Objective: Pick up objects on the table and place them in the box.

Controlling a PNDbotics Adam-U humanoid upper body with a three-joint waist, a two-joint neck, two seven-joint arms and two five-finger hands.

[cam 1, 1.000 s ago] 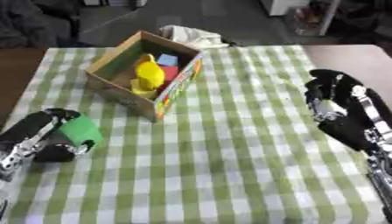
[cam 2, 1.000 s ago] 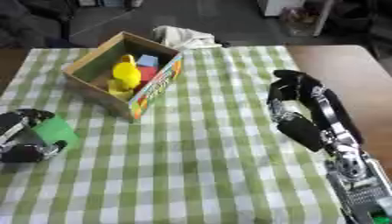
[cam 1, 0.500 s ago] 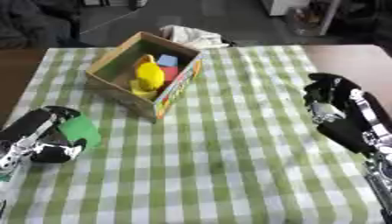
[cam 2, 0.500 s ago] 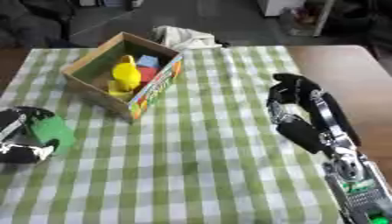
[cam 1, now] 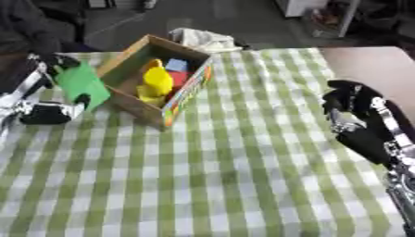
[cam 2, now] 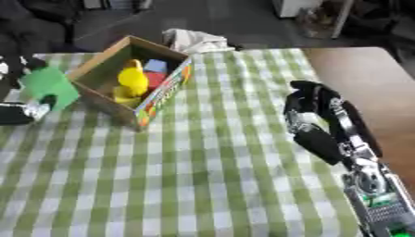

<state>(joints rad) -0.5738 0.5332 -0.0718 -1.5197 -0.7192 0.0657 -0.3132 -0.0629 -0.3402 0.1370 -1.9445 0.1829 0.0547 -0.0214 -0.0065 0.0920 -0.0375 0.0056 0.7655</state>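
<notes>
The left hand (cam 1: 50, 109) holds a green block (cam 1: 81, 84) with its fingers curled round it, lifted off the checked tabletop (cam 1: 235, 176) and just beside the near-left wall of the cardboard box (cam 1: 122, 69). The box already holds a yellow toy (cam 1: 155, 83), a blue piece (cam 1: 177, 65) and something red beside them. The right hand (cam 1: 356, 122) hangs idle over the right side of the tabletop, fingers bent inward and holding nothing.

The step in hand looks like carrying the block over the box wall and dropping it in. To do it well, the block should clear the wall's top edge before moving sideways, since the box is light cardboard and a knock could push it or tip it. The freest spot seems to be the left part of the box, left of the yellow toy; releasing there, low and only once the block is fully over the opening, should keep it from bouncing off the toy and out.

The box's right outer wall carries coloured print (cam 1: 188, 88), but no word or brand can be read. A pale cloth (cam 1: 204, 40) lies behind the box.
</notes>
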